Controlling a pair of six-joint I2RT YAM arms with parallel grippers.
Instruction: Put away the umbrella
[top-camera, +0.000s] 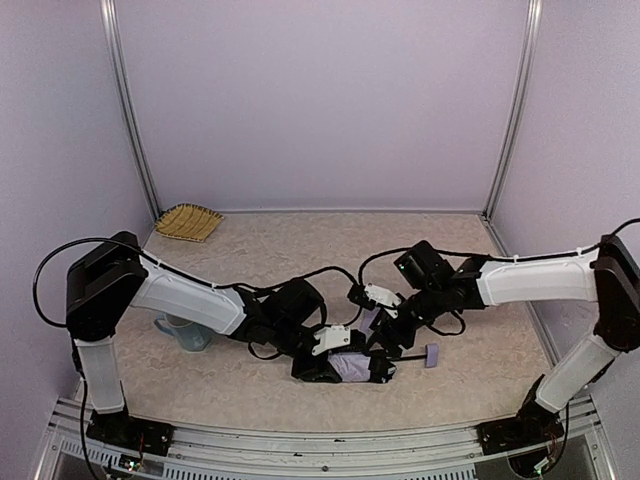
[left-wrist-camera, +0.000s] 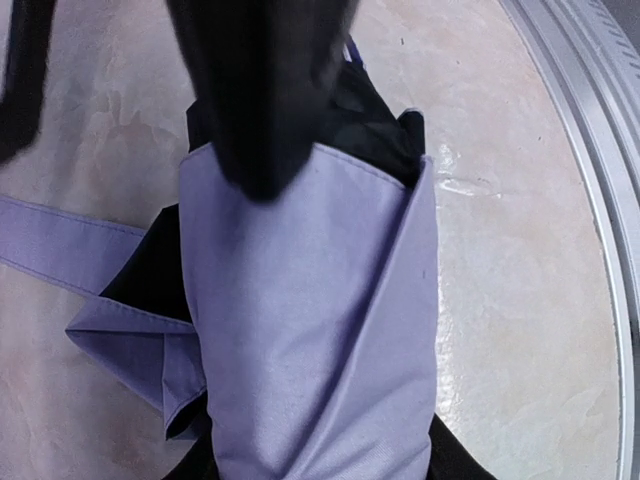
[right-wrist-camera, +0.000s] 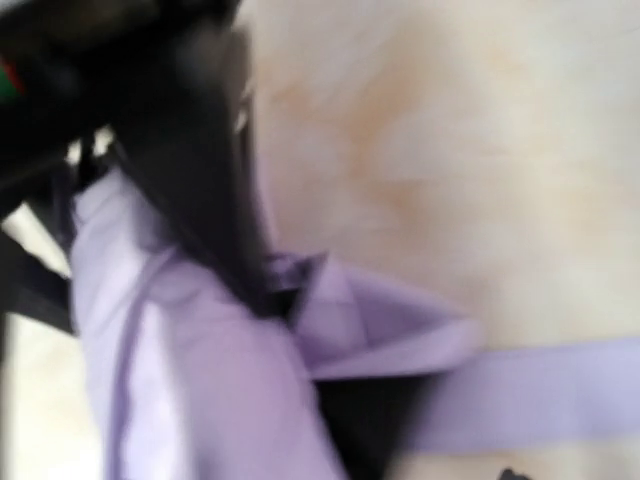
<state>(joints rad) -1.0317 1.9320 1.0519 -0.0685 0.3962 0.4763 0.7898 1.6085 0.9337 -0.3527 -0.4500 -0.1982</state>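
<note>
Pale lavender crinkly-fabric compact umbrella (top-camera: 352, 366): collapsed, at 6 o'clock on beige marbled table (top-camera: 300, 250); small lavender handle (top-camera: 432, 355) toward 3 o'clock.
Left gripper (top-camera: 318, 368): jaws spread, one finger (left-wrist-camera: 262, 110) on canopy.
Right gripper (top-camera: 384, 348): closure indeterminate (blur).
Judgement: light, soft, slippery folds; grasp rigid handle end.

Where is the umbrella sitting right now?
Top view: the umbrella lies bunched on the table, centre, toward the near edge; its handle sticks out right, the mug off to its left.
</note>
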